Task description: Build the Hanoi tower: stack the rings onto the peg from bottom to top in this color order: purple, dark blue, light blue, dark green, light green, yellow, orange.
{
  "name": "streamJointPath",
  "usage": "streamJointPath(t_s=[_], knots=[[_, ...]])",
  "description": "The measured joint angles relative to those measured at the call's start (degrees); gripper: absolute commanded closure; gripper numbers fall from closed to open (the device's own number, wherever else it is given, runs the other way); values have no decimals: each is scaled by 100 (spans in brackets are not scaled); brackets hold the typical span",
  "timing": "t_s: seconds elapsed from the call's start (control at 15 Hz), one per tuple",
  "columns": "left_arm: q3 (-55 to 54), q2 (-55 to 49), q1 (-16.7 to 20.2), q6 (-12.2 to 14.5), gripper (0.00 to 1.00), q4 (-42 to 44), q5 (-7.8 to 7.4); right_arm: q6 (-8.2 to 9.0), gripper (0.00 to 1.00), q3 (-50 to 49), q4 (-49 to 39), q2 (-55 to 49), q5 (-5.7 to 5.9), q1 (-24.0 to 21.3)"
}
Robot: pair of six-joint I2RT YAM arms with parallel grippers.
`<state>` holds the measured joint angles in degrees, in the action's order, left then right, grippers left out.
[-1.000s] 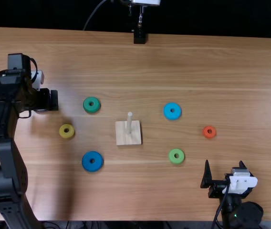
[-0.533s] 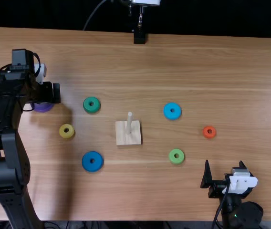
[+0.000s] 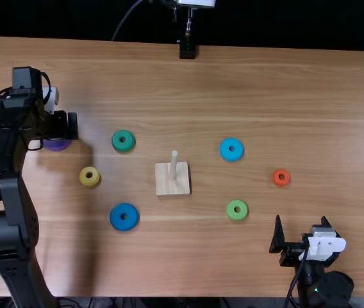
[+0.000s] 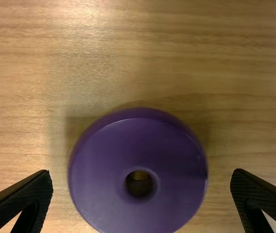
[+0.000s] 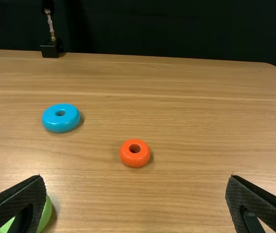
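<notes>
My left gripper [image 3: 65,126] is over the table's left side, partly covering the purple ring [image 3: 57,145]. In the left wrist view the left gripper [image 4: 142,176] is open, its fingers on either side of the purple ring [image 4: 99,179], apart from it. My right gripper [image 3: 301,220] stands open near the front right; the right gripper [image 5: 136,178] holds nothing. The bare peg [image 3: 173,164] rises from its square wooden base [image 3: 173,187]. Left of it lie the dark green [image 3: 118,145], yellow [image 3: 84,179] and dark blue [image 3: 115,222] rings.
Right of the peg lie the light blue ring [image 3: 225,154], light green ring [image 3: 232,215] and orange ring [image 3: 276,181]. A black stand [image 3: 187,49] is at the table's far edge.
My left gripper has shifted a little toward the table's far edge, uncovering part of the purple ring, then slightly left. The right arm and the other rings kept still.
</notes>
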<state>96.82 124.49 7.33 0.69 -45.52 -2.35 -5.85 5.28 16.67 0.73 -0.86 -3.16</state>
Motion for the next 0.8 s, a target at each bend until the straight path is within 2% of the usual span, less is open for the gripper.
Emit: streamJointPath(t_s=[0.8], knots=[[-2, 236, 26, 7, 0, 0, 7, -2, 0, 0, 0, 0, 0, 0]])
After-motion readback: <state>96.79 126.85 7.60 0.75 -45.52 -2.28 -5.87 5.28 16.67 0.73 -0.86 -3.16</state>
